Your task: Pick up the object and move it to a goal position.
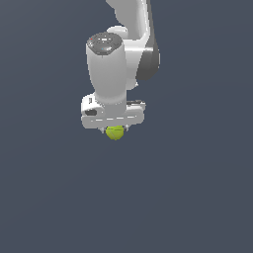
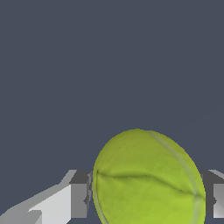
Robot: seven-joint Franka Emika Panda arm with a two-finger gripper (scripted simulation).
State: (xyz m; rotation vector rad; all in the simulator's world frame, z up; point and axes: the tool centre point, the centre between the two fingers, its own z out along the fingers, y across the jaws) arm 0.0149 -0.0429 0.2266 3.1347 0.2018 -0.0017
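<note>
In the exterior view a single white arm (image 1: 121,54) comes down from the top of the picture over a plain dark grey-blue ground, and its gripper (image 1: 115,129) points downward with the broad white hand body hiding most of the fingers. Only one ball (image 1: 115,132) shows, small and yellow-green, peeking out just under the hand body at its middle and narrower than that body; this view does not show whether the fingers press on it, nor whether the ball rests on a surface or hangs clear of it. The wrist view gives what the exterior view cannot: the same ball (image 2: 146,179) fills the space between two fingers (image 2: 78,194), one grey pad on each side, and each pad meets the ball's flank with no gap visible, so the gripper (image 2: 148,197) is open about as wide as the ball. A faint curved seam line crosses the ball's face here, a detail that can be made out in the exterior view too. Count in all: one arm, one gripper with two fingers, one ball.
</note>
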